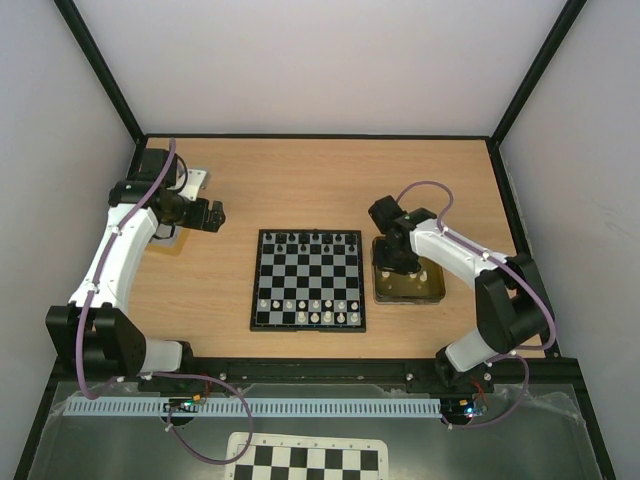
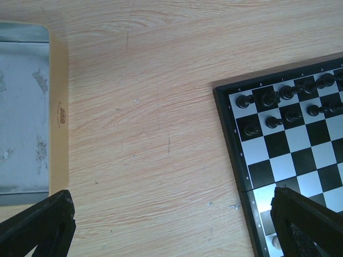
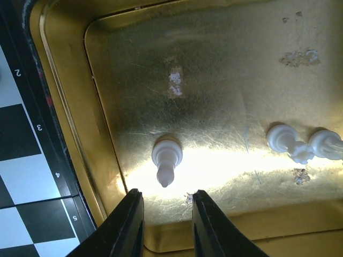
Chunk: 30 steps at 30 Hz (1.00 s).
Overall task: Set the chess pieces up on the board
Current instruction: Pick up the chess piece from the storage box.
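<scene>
The framed chessboard (image 1: 308, 280) lies mid-table, with black chessmen (image 1: 308, 238) on its far rows and white chess pieces (image 1: 305, 310) on its near rows. My right gripper (image 3: 166, 199) is open and empty inside the gold tin tray (image 1: 408, 284), its tips just short of an upright white piece (image 3: 166, 157). Two more white pieces (image 3: 300, 143) lie to the right in the tray. My left gripper (image 1: 213, 214) is open and empty over bare wood left of the board (image 2: 284, 155), far from any white piece.
A grey tin lid or tray (image 2: 21, 112) lies at the far left of the table, by the left arm. An unframed checker sheet (image 1: 305, 460) lies below the table's near edge. The board's edge (image 3: 32, 139) runs close beside the gold tray's left wall.
</scene>
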### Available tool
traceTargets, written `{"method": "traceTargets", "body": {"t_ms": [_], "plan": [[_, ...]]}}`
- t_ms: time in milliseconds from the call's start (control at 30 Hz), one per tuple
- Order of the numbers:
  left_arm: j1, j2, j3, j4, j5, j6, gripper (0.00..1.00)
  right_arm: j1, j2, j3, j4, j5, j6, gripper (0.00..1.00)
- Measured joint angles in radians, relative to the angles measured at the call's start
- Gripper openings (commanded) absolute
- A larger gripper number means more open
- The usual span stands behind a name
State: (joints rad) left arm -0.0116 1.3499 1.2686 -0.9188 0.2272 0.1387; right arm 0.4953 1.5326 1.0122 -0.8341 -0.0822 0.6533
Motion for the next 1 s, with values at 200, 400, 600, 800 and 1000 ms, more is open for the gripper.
{"method": "traceTargets", "body": {"t_ms": [200,400,600,800,1000], "plan": [[0.0,0.0,0.0,0.0,-0.001,0.0,0.99,-0.005,0.011,-0.023,0.027,-0.01,-0.001,0.24],[0.0,0.0,0.0,0.0,-0.004,0.0,0.99,-0.005,0.036,-0.04,0.049,-0.018,-0.002,0.24],[0.0,0.0,0.0,0.0,-0.006,0.0,0.99,-0.005,0.06,-0.046,0.068,-0.024,-0.015,0.21],[0.0,0.0,0.0,0.0,-0.01,0.0,0.99,-0.005,0.079,-0.046,0.085,-0.024,-0.028,0.18],[0.0,0.0,0.0,0.0,-0.01,0.0,0.99,-0.005,0.081,-0.046,0.085,-0.024,-0.037,0.18]]}}
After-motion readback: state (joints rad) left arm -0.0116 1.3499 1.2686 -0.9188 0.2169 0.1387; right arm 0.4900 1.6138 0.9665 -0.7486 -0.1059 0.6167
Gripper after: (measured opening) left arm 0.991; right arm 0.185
